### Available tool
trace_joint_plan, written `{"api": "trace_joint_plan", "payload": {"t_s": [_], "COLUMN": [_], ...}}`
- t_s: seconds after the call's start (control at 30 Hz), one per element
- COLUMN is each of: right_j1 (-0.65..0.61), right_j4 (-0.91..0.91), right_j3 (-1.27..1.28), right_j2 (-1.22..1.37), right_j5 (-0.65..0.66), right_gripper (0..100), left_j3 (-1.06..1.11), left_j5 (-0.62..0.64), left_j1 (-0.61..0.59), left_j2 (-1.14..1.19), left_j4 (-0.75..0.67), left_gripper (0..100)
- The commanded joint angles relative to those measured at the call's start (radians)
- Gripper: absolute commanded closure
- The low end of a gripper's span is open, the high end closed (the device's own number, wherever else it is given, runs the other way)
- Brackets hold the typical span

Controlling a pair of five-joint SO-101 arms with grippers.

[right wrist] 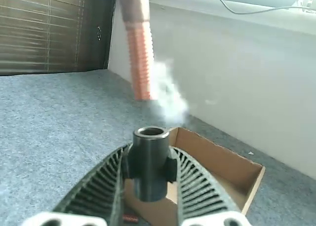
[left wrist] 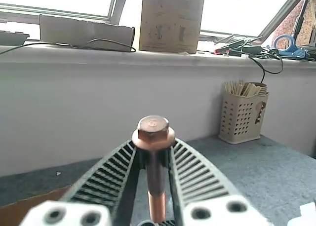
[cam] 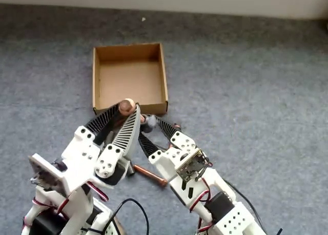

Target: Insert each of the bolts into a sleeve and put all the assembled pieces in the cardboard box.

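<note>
My left gripper is shut on a copper bolt, which stands head up between its fingers in the left wrist view, the hex head on top. My right gripper is shut on a dark sleeve, held upright with its bore facing up. The bolt's threaded end hangs above the sleeve's mouth, apart from it. Both grippers sit close together just in front of the cardboard box, whose near wall lies behind the sleeve.
Another copper bolt lies on the grey carpet between the two arms. A small copper piece shows beside the right gripper. In the left wrist view a white wall and a perforated holder stand beyond the carpet.
</note>
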Motion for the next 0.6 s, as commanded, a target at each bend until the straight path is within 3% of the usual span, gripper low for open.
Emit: {"api": "trace_joint_plan", "payload": {"t_s": [0.0, 0.3, 0.57], "right_j1": [-0.007, -0.002, -0.008], "right_j4": [-0.005, -0.035, 0.117], "right_j3": [0.153, 0.153, 0.153], "right_j2": [-0.019, -0.084, -0.211], "right_j5": [0.011, 0.009, 0.009], "right_gripper": [99.3, 99.3, 99.3], "left_j3": [0.031, 0.077, 0.096], "left_j5": [-0.018, -0.031, -0.031], "left_j1": [0.012, 0.012, 0.012], "left_j2": [-0.002, -0.005, -0.007], "left_j4": [-0.029, -0.029, -0.044], "left_gripper": [99, 99, 99]}}
